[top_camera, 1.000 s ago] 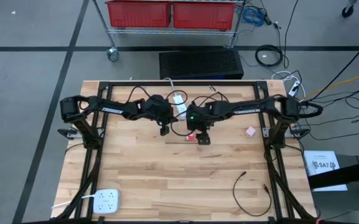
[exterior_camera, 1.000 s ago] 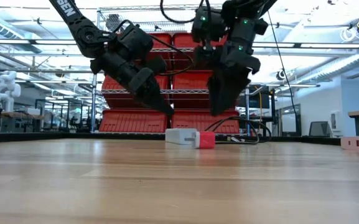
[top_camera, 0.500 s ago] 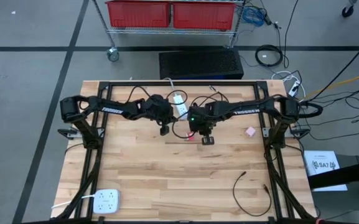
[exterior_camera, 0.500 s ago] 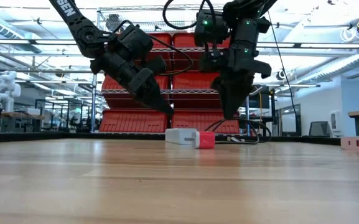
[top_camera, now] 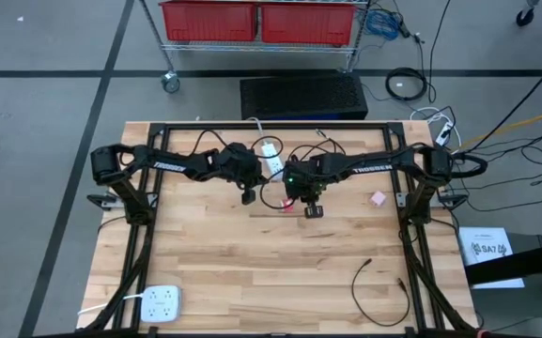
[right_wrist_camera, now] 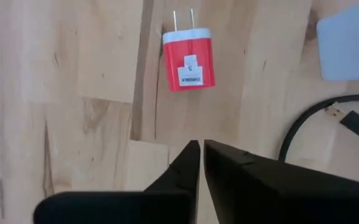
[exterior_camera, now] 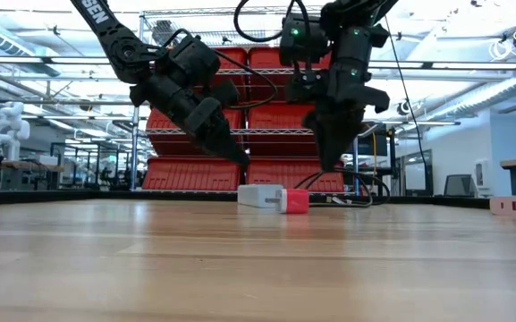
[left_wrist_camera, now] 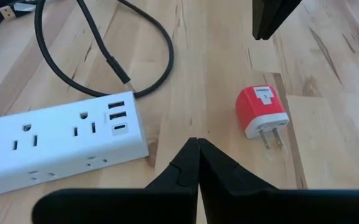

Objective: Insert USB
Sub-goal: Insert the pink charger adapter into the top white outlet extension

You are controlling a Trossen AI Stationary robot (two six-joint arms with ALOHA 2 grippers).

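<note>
Near the centre of the overhead frame, a red USB wall charger (top_camera: 288, 207) lies flat on the wooden table (top_camera: 252, 272), its two prongs pointing away from the white power strip (left_wrist_camera: 55, 140) just beside it. A black USB cable (left_wrist_camera: 114, 65) loops past the strip, its plug tip resting near the strip's USB ports, likely laid out so either arm can reach it. Just to the right of the charger in the overhead frame the right gripper (right_wrist_camera: 200, 149) hangs with fingers pressed together and empty, apparently poised to line up on the charger rather than grasp it yet. To its left in the overhead frame the left gripper (left_wrist_camera: 198, 146) hovers over the gap between strip and charger, fingers likewise closed on nothing. Neither touches cable, charger or strip, so the insertion looks not yet begun. Farther out, a second white power strip (top_camera: 160, 302) sits at the lower left, a spare black cable (top_camera: 379, 286) at the lower right, and a small pink block (top_camera: 378, 198) at the right edge.
</note>
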